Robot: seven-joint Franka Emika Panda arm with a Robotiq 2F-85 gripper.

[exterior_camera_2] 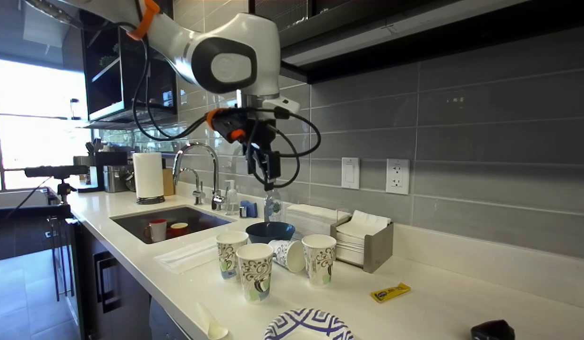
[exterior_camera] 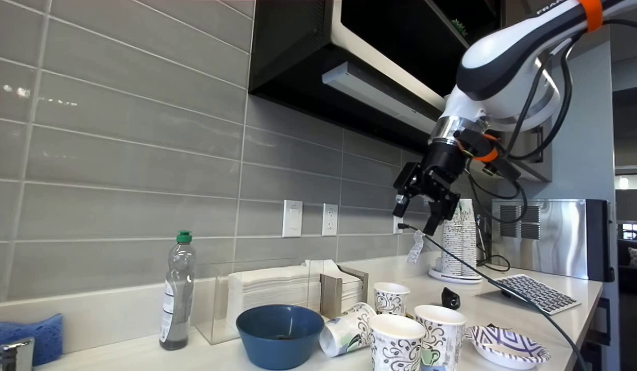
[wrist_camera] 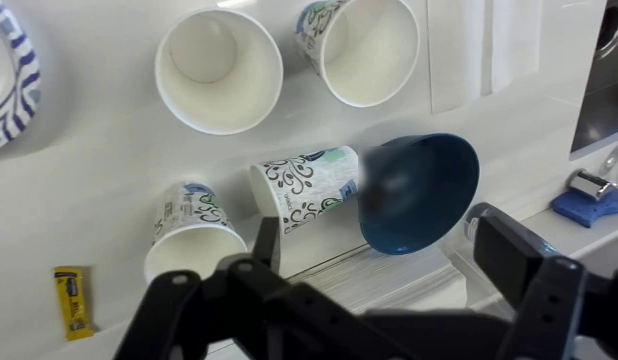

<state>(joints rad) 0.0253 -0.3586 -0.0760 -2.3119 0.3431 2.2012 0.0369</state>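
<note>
My gripper (exterior_camera: 415, 217) is open and empty, raised above the counter; its parted fingers also show in the wrist view (wrist_camera: 381, 240). A blue bowl (exterior_camera: 277, 340) stands below it, seen between and beyond the fingers in the wrist view (wrist_camera: 433, 185). A patterned paper cup (wrist_camera: 313, 185) lies on its side against or close beside the bowl. Three similar cups stand upright: one (exterior_camera_2: 231, 257), another (exterior_camera_2: 255, 276) and a third (exterior_camera_2: 319, 259) nearer the wall. A clear bottle with a green cap (exterior_camera: 178, 299) stands beside the bowl. The gripper touches nothing.
Napkin holders (exterior_camera_2: 379, 248) stand along the wall. A patterned paper bowl (exterior_camera_2: 308, 323), a yellow packet (exterior_camera_2: 390, 293) and a black object (exterior_camera: 450, 299) lie on the counter. A sink (exterior_camera_2: 202, 219) holds mugs. A cabinet (exterior_camera: 297, 56) overhangs. Stacked cups (exterior_camera: 460, 242) and a keyboard (exterior_camera: 537, 293) are farther along.
</note>
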